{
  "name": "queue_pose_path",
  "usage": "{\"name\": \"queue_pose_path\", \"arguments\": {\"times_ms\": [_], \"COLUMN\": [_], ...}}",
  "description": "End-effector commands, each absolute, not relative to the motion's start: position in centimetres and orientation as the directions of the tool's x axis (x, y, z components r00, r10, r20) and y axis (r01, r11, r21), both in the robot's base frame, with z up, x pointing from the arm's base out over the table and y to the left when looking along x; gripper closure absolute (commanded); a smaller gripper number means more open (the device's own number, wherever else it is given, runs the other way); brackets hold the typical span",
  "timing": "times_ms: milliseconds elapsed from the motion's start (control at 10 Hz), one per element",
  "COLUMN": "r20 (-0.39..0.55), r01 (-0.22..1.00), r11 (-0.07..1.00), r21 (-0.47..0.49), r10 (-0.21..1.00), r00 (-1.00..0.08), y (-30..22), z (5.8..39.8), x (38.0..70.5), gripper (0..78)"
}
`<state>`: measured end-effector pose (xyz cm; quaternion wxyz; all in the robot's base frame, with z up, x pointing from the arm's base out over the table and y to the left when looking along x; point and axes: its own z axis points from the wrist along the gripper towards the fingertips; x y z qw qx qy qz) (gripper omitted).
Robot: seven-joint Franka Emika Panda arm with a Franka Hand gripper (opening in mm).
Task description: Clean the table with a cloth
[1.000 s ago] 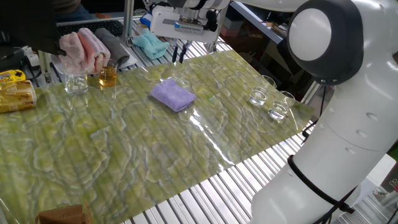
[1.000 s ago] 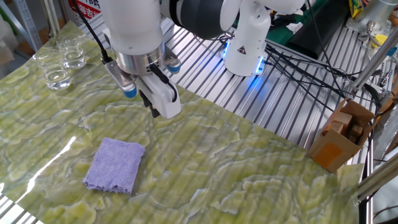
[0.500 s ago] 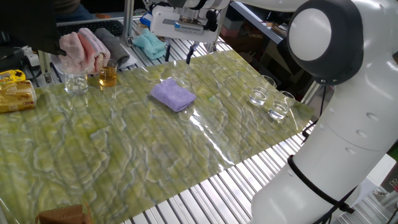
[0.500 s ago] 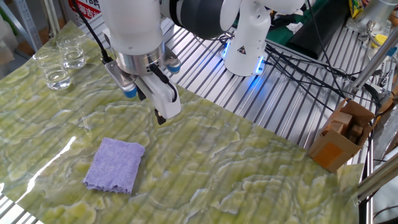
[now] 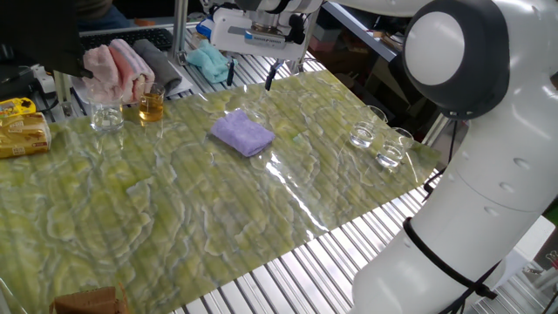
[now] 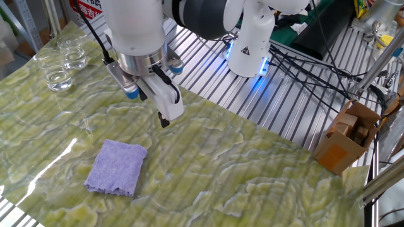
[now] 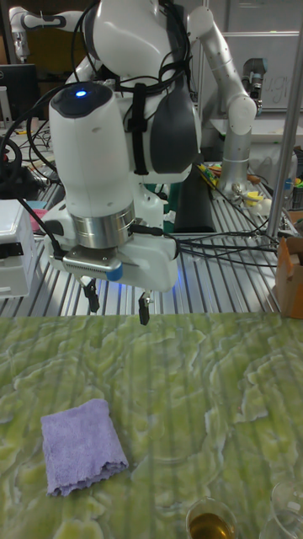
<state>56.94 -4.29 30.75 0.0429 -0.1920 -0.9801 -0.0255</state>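
The lavender cloth (image 5: pixel 242 133) (image 6: pixel 117 167) (image 7: pixel 82 445) lies flat and folded on the glossy green-yellow table (image 5: pixel 174 209) (image 6: pixel 252 183) (image 7: pixel 210 396). My gripper (image 5: pixel 250 75) (image 6: pixel 153 108) (image 7: pixel 118 305) hangs above the table's far edge, beyond the cloth and apart from it. Its two dark fingers point down, spread apart, with nothing between them. In the tall fixed view the cloth sits in front of and slightly left of the gripper.
Two glasses of clear liquid stand near the right edge. A glass (image 5: pixel 106 115) of clear liquid and a glass of amber liquid (image 5: pixel 151 106) stand at the back left by pink towels (image 5: pixel 118 68). A teal cloth (image 5: pixel 212 61) lies behind the gripper. A cardboard box (image 6: pixel 346 142) stands off the table.
The gripper's fingers have spread apart from nearly together. The arm itself has hardly moved and the cloth lies where it was.
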Motion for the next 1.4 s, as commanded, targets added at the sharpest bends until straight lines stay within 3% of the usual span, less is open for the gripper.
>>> {"name": "queue_pose_path", "arguments": {"times_ms": [100,1400], "r20": [0.063,0.033], "r01": [0.254,0.179], "r11": [0.967,0.984], "r21": [0.017,0.009], "r10": [0.252,0.178], "r00": [-0.966,-0.983], "y": [-9.9,-8.9], "z": [25.3,20.8], "x": [62.0,63.4], "gripper": [0.1,0.1]}}
